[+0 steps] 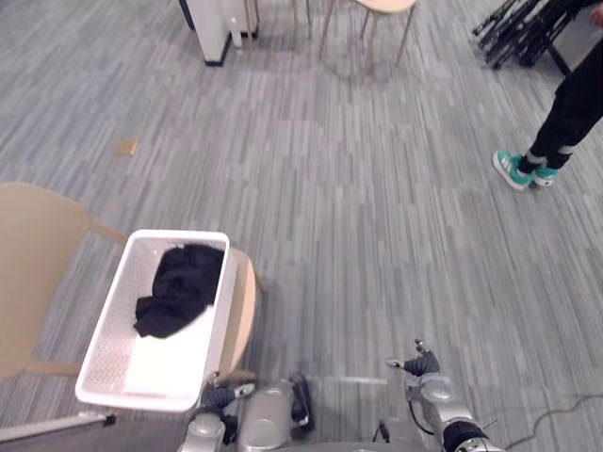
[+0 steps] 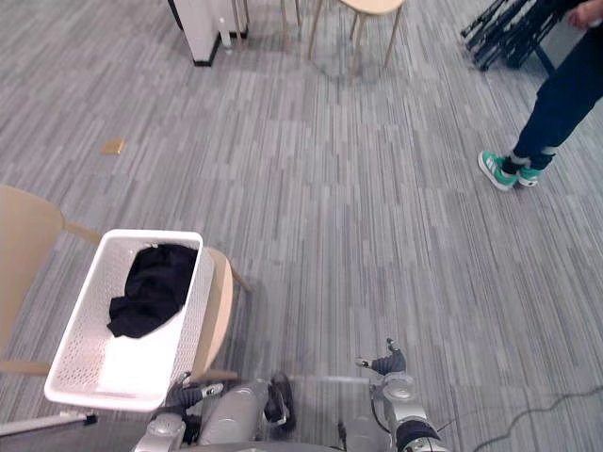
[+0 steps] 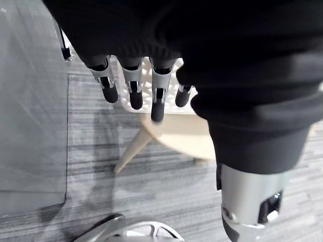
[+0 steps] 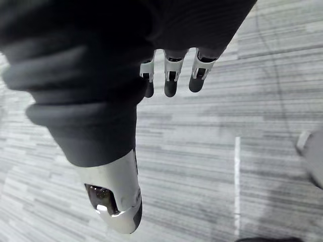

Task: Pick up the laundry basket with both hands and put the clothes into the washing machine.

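A white laundry basket rests on the seat of a light wooden chair at the lower left. A black garment lies in its far half. My left hand hangs low by the basket's near right corner, apart from it. In the left wrist view its fingers are straight, with the basket's lattice wall and the chair seat beyond them. My right hand is over bare floor to the right, and its fingers are straight and hold nothing.
A person's leg with a teal shoe stands at the far right. Chair legs, a white unit's corner and black tripods line the far side. A small brown scrap lies on the grey plank floor.
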